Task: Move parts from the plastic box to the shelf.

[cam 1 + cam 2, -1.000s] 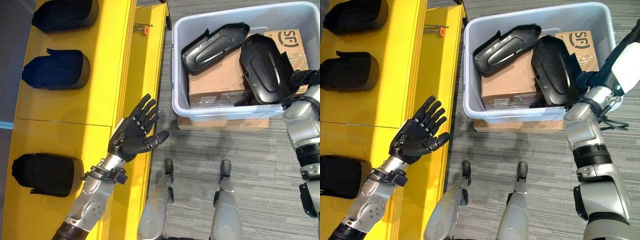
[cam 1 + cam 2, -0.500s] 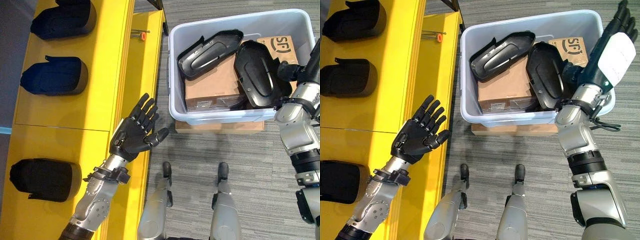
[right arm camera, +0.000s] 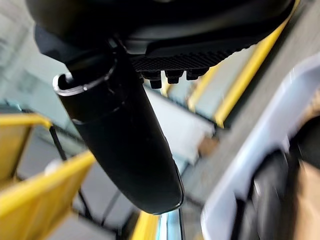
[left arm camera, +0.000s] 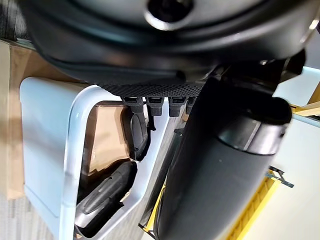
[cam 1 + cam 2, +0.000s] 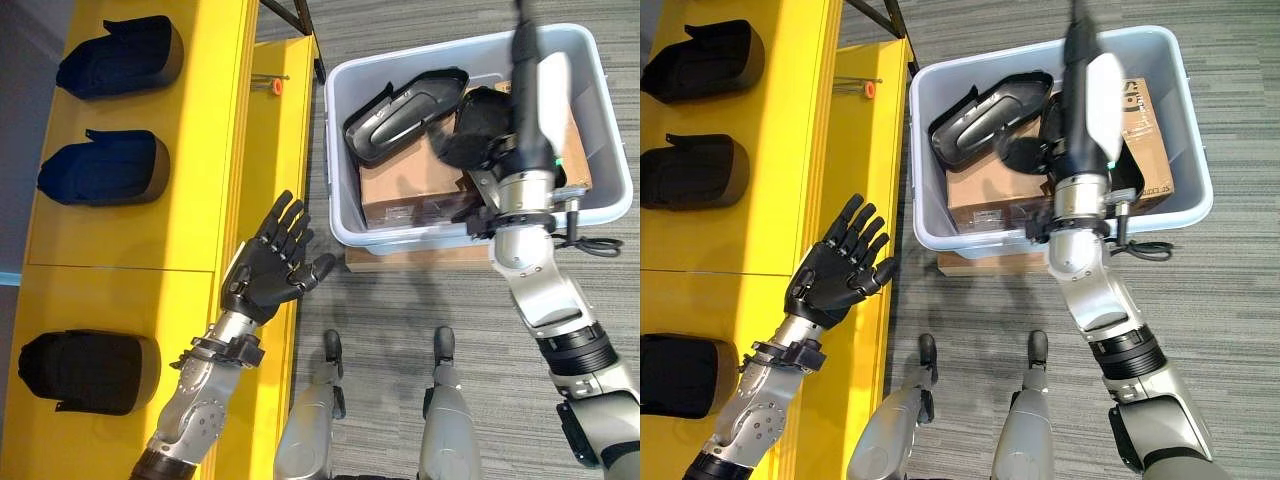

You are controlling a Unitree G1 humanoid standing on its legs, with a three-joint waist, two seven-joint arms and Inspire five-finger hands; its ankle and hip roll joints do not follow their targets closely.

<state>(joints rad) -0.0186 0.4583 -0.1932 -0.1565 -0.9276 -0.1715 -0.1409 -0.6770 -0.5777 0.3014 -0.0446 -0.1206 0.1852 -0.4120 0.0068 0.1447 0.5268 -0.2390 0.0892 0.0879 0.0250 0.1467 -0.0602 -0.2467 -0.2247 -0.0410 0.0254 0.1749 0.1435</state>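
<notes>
Black parts: one long curved shell [image 5: 405, 112] lies in the plastic box [image 5: 340, 180] on the floor, propped on a cardboard carton [image 5: 410, 190] inside it, a second dark part [image 5: 480, 125] just beside it is partly hidden behind the right arm. Plastic box is pale grey-blue and sits on a flat cardboard piece [image 5: 400, 260] on grey carpet. Three more black parts are on the yellow shelf [image 5: 200, 150] to the robot's left: far one [image 5: 120, 55], middle one [image 5: 100, 167], near one [image 5: 85, 370], well apart from each other. Small orange-tipped item [image 5: 274, 85] lies on the shelf's lower ledge near the box. Left robot hand [image 5: 270, 270] hovers over the shelf's edge, palm facing sideways toward the box, fingers spread wide and straight, holding nothing. Right robot hand [image 5: 1085, 90] is raised above the box, fingers straight and pointing away from the robot, white cover showing on its back; right wrist view shows the thumb extended and fingers uncurled, nothing held. Left wrist view looks past its thumb at the box rim and the parts inside.
</notes>
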